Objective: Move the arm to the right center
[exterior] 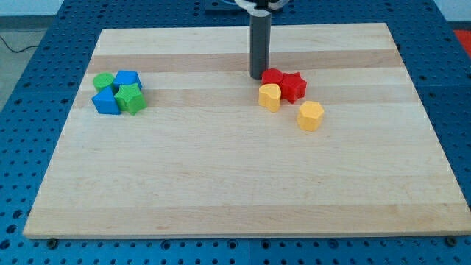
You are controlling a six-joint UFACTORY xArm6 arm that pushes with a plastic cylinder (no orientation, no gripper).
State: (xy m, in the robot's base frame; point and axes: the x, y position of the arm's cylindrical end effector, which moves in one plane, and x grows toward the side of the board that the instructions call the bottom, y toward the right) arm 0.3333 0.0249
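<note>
Since my tip sits near the top middle of the wooden surface, the move to the right center looks barely begun, if at all. Tip is just left of the red round block, touching or nearly so, can't tell which. Red star block is right beside that, a yellow rounded block just below, and a second yellow block a bit apart toward lower right. Far left cluster: green round block, blue block, blue triangular block, green star block, untouched and well apart from the tip. No gripper on this rig, just a rod, so nothing is held. Left to do: travel across to the right edge at mid height, probably skirting the red and yellow blocks.
</note>
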